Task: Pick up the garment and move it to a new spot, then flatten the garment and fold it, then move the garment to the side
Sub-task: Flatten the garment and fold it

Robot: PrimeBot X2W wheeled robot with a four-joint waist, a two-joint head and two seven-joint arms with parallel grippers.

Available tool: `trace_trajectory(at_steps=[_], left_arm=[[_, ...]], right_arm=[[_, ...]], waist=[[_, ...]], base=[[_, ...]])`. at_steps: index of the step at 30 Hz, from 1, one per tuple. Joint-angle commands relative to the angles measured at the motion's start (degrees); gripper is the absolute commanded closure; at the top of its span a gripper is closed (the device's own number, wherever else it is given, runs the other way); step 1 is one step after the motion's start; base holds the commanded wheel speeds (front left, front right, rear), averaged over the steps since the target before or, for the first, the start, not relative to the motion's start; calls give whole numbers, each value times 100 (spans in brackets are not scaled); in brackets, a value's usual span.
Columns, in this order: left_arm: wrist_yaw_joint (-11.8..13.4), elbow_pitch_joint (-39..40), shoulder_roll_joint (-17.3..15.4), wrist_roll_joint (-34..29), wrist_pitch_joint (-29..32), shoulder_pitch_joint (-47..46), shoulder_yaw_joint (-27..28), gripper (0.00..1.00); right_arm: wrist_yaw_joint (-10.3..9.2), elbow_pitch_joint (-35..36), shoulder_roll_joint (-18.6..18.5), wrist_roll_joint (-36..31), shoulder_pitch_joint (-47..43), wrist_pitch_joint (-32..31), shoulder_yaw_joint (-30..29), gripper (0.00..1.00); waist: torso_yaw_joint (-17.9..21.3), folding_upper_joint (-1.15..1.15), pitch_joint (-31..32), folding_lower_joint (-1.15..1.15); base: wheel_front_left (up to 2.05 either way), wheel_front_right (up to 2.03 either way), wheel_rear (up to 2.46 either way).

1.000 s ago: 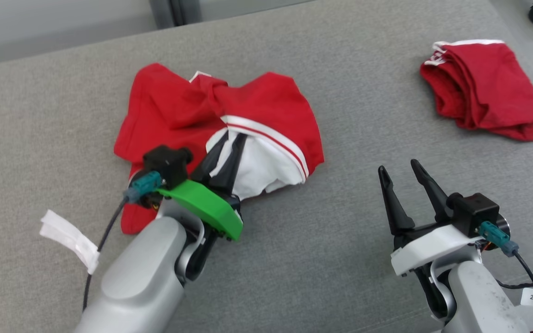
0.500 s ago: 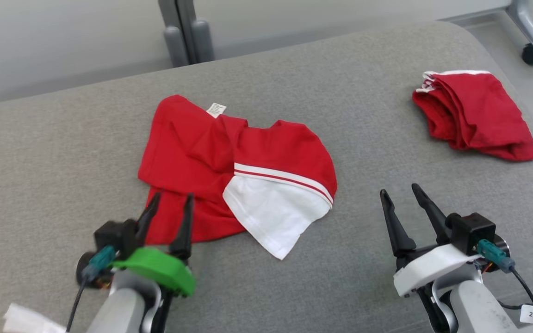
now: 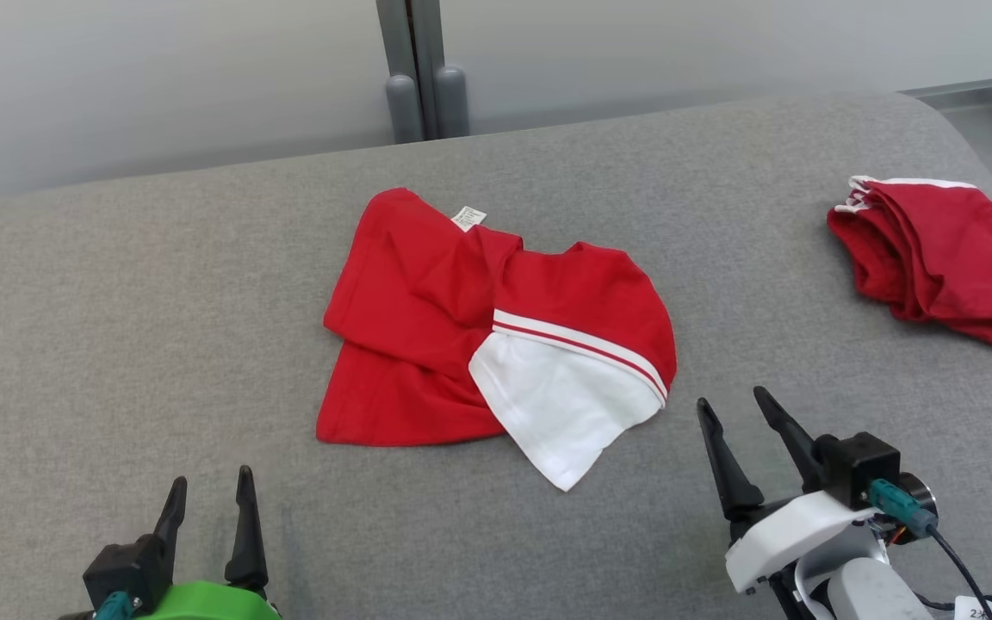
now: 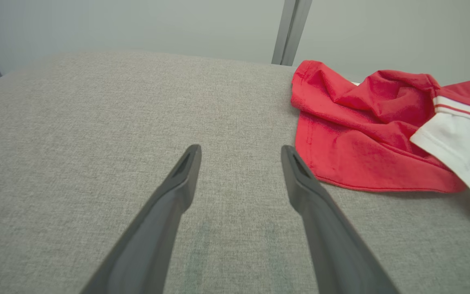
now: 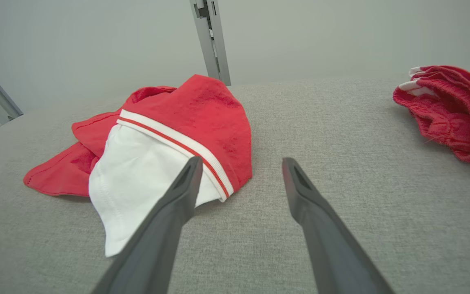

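The garment [image 3: 461, 327] is red with a white panel and a red-and-white striped band; it lies crumpled in the middle of the grey padded surface [image 3: 160, 327]. It also appears at the right of the left wrist view [image 4: 361, 134] and at the left of the right wrist view [image 5: 178, 134]. My left gripper [image 3: 208, 495] stands open at the lower left, well short of the garment, nothing between its fingers. My right gripper [image 3: 730, 413] is open at the lower right, just right of the white panel's corner and clear of the cloth.
A second red garment [image 3: 935, 258], bunched and folded, lies at the far right of the surface; in the right wrist view it sits at the right edge [image 5: 451, 106]. A grey metal post [image 3: 418, 77] rises behind the back edge. The surface's right end curves down.
My left gripper has let go of the garment, opened, and drawn back toward the lower left. The garment has dropped flatter. The head camera has shifted, so the whole scene sits lower and more to the right.
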State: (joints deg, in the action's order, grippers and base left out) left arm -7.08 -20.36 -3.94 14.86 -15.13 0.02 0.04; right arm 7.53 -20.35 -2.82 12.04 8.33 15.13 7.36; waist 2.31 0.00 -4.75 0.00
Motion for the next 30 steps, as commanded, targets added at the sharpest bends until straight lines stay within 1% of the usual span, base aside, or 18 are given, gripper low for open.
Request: trace_trajectory(at_steps=[1, 4, 8, 11, 13, 15, 22, 23, 24, 25, 26, 28, 30], left_arm=[[-30, 34, 43, -47, 0, 71, 31, 0], [-36, 48, 61, -102, 0, 57, 71, 0], [-47, 53, 90, -82, -1, -85, 12, 0], [-47, 51, 94, -21, -1, -166, -94, 0], [-48, 33, 95, 7, -1, -209, -152, 0], [-47, 20, 95, 59, -1, -253, -205, 0], [-46, -34, 97, 154, -1, -381, -303, 0], [-46, -44, 97, 166, -1, -407, -303, 0], [-46, -51, 96, 169, -1, -430, -307, 0], [-46, -54, 96, 181, -1, -459, -313, 0], [-46, -56, 97, 195, -1, -478, -318, 0], [-46, -58, 96, 208, -1, -481, -310, 0], [-46, -44, 97, 229, -1, -514, -286, 0]], right_arm=[[-9, -3, -19, -29, -49, 2, 54, 0], [-9, 34, -18, -108, 19, 2, 319, 0], [-9, 5, -20, -229, 63, 2, 968, 0], [-9, -248, -28, -270, 169, 2, 1471, 0], [-9, -470, -25, -310, 277, 2, 1695, 0], [-9, -677, -25, -351, 404, 2, 1791, 0], [-9, -1565, -21, -609, 835, 2, 1790, 0], [-9, -1715, -22, -615, 894, 1, 1802, 11], [-9, -1831, -23, -622, 928, -3, 1788, 44], [-9, -1947, -23, -648, 964, -13, 1793, 53], [-9, -2064, -28, -655, 985, -26, 1769, 100], [-8, -2139, -26, -692, 1020, -35, 1686, 100], [-12, -2107, -24, -853, 1085, -35, 1396, 100]], waist=[[-87, 0, -2, 0], [-148, 0, -38, 0], [-260, 0, -118, 0], [-355, 0, -199, 0], [-417, 0, -256, 0], [-484, 0, -316, 0], [-706, 0, -543, 0], [-734, 0, -575, 0], [-756, 0, -600, 0], [-775, 0, -629, 0], [-790, 0, -650, 0], [-802, 0, -672, 0], [-789, 0, -682, 0]], base=[[0, 0, 0], [0, 0, 0], [0, 0, 0], [0, 0, 0], [0, 0, 0], [0, 0, 0], [0, 0, 0], [0, 0, 0], [0, 0, 0], [0, 0, 0], [0, 0, 0], [0, 0, 0], [0, 0, 0]])
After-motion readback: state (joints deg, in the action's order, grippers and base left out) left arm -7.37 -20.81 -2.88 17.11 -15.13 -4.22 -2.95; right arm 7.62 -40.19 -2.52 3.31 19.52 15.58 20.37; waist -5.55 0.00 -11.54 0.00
